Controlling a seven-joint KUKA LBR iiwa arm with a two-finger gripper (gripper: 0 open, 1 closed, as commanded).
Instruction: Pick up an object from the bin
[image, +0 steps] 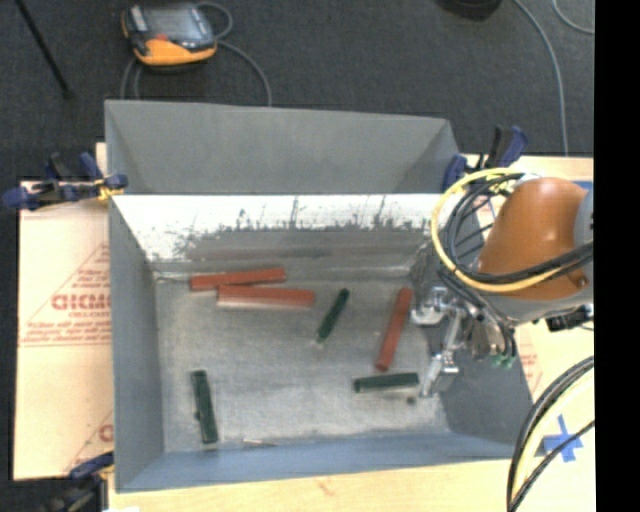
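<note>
The tool is seen low over the right side of the grey bin, close to the right wall, under the arm's orange cover and looped cables. Whether the tool is spread or pressed together cannot be told, and nothing can be made out as gripped by it. Its lower tip is placed just beside the right end of a dark green bar; contact cannot be confirmed.

That bar lies flat on the bin floor at the lower right, its long axis running nearly left to right. A red bar is found just left of the tool, its long axis steep, with the upper end leaning right.

Further left, a second dark green bar is laid diagonally. Two red-brown bars lie side by side, and a third green bar lies near the front left.
</note>
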